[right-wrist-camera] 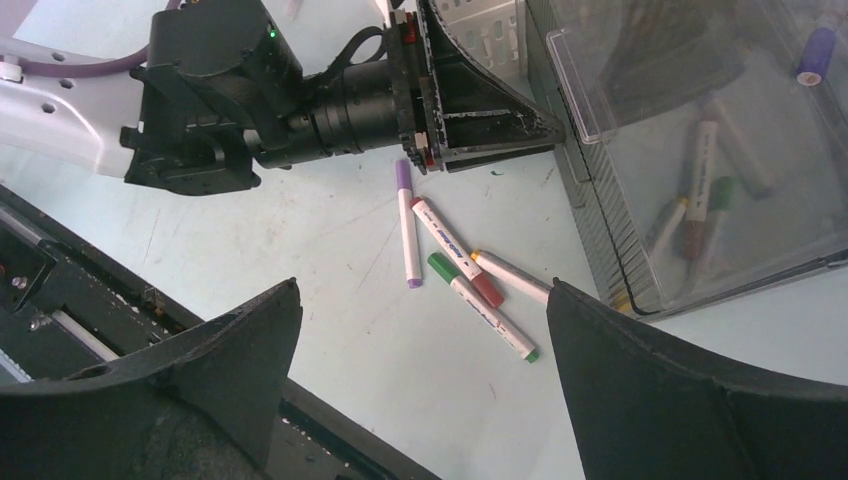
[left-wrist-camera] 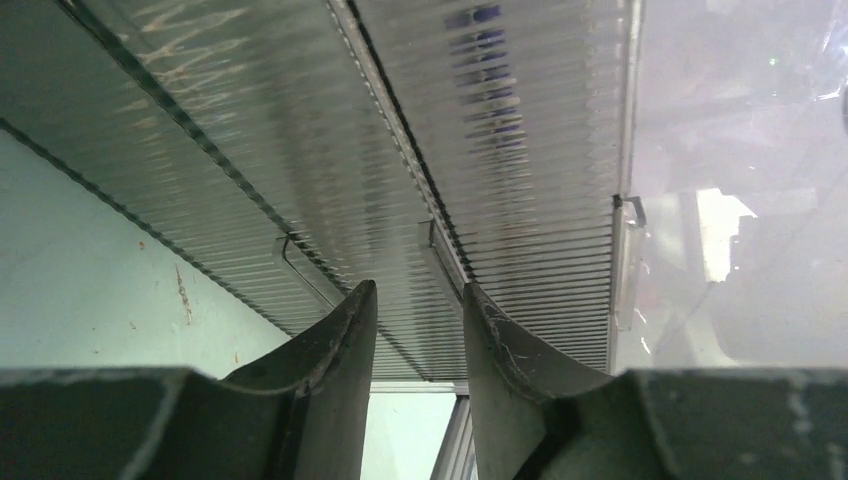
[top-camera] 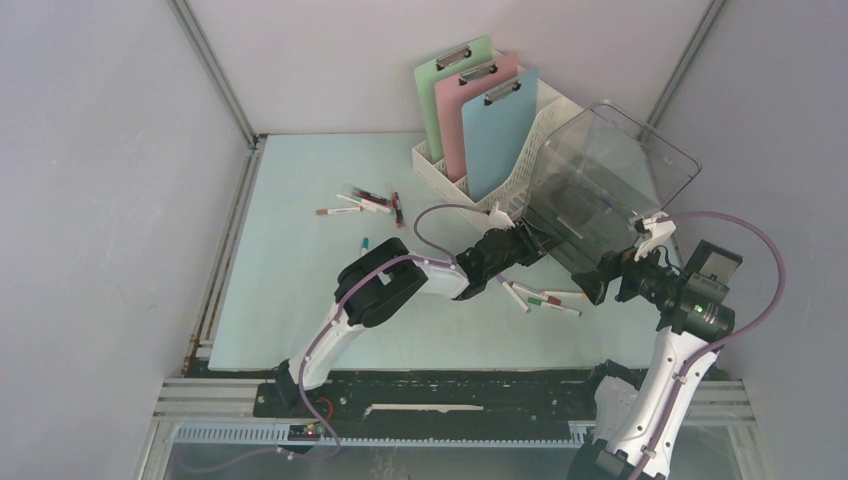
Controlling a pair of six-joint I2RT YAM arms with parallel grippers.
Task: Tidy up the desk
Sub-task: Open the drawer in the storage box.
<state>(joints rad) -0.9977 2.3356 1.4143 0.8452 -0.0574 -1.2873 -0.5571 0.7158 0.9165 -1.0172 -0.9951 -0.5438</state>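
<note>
Pale mint desk [top-camera: 290, 290] spreads beneath both arms. Left arm stretches low to the right, its end effector [left-wrist-camera: 420, 295] at the clear bin's [top-camera: 610, 180] ribbed wall, jaws close together; clamped or not, I cannot tell. Right end effector [right-wrist-camera: 422, 288] gapes wide above markers [right-wrist-camera: 447, 238] lying on the desk, their print unreadable.

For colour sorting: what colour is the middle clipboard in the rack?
The middle clipboard is pink; clearest in the top external view.
</note>
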